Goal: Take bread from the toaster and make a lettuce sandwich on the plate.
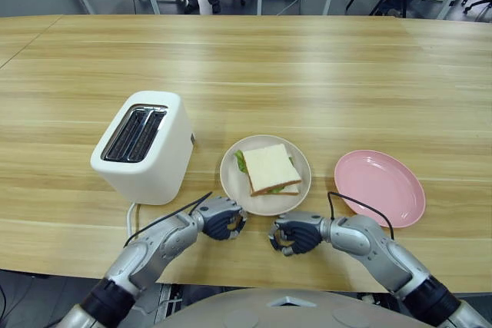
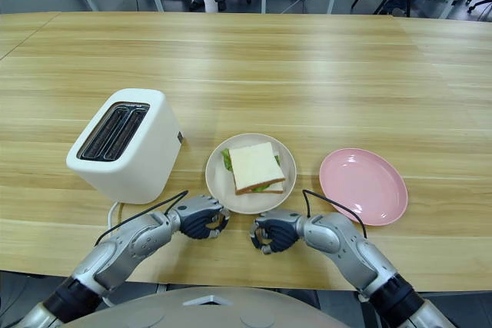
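A white toaster (image 1: 146, 147) stands on the wooden table at the left, both slots dark with no bread showing. To its right a cream plate (image 1: 265, 199) carries a sandwich (image 1: 270, 167): two bread slices with green lettuce (image 1: 241, 161) poking out at the left edge. My left hand (image 1: 221, 217) rests on the table just in front of the plate's left rim, fingers curled, holding nothing. My right hand (image 1: 296, 233) sits in front of the plate's right rim, fingers also curled and empty.
An empty pink plate (image 1: 380, 187) lies to the right of the sandwich plate. The toaster's white cord (image 1: 131, 217) runs off the near table edge. Wide bare tabletop (image 1: 269, 67) stretches behind; desks and chairs stand in the room beyond.
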Controlling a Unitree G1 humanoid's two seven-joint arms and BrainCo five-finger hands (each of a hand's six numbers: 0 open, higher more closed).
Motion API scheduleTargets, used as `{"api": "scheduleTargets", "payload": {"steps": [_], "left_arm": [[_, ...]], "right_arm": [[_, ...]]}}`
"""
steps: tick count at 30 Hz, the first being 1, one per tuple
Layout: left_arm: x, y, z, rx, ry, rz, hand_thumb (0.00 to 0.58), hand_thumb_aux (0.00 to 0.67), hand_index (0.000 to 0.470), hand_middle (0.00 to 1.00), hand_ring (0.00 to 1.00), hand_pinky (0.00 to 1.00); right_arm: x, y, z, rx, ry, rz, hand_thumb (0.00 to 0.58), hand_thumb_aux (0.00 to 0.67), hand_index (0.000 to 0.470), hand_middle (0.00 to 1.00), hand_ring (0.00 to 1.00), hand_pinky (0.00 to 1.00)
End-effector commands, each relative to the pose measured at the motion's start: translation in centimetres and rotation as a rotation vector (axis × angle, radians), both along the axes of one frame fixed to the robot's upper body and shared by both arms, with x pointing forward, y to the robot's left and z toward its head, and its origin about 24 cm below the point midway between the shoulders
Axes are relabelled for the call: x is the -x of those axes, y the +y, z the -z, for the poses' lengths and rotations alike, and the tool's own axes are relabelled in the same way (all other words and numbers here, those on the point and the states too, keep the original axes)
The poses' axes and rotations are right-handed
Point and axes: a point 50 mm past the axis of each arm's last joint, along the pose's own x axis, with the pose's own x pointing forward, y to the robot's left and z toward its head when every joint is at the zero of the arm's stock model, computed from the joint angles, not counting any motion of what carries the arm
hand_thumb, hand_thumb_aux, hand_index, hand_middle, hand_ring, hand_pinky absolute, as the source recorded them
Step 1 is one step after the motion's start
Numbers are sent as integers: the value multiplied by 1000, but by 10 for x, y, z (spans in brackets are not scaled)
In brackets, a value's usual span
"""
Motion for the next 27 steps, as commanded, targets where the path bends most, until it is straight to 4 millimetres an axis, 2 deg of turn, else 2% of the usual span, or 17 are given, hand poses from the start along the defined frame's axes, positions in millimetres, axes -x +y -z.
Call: {"api": "scheduleTargets", "payload": {"steps": [1,6,9,15,21,23,26,27], "left_arm": [[-23,6,11,-86,-78,-75,580,670,460,1000,1000,1000],[-63,7,1,-140,-272,-136,580,670,460,1000,1000,1000],[-79,9,-5,-141,-342,-166,580,670,460,1000,1000,1000],[-95,11,-14,-134,-405,-177,580,670,460,1000,1000,1000],[-87,14,-22,-77,-420,-182,580,670,460,1000,1000,1000],[-77,13,-30,18,-403,-199,580,670,460,1000,1000,1000],[-56,11,-47,260,-334,-234,580,670,460,1000,1000,1000],[-47,10,-55,362,-307,-240,580,670,460,957,957,957]], "right_arm": [[-21,-4,18,73,-113,91,580,670,460,1000,1000,1000],[-64,5,8,68,-395,173,580,670,460,1000,1000,1000],[-85,10,-2,45,-526,222,580,670,460,1000,1000,1000],[-104,10,-4,53,-616,249,580,670,460,1000,1000,1000],[-101,4,-11,3,-595,268,580,670,460,1000,1000,1000],[-95,0,-19,-50,-557,288,580,670,460,1000,1000,1000],[-81,-9,-35,-196,-430,345,580,670,460,1000,1000,1000],[-74,-12,-42,-267,-365,367,580,670,460,1000,1000,1000]]}}
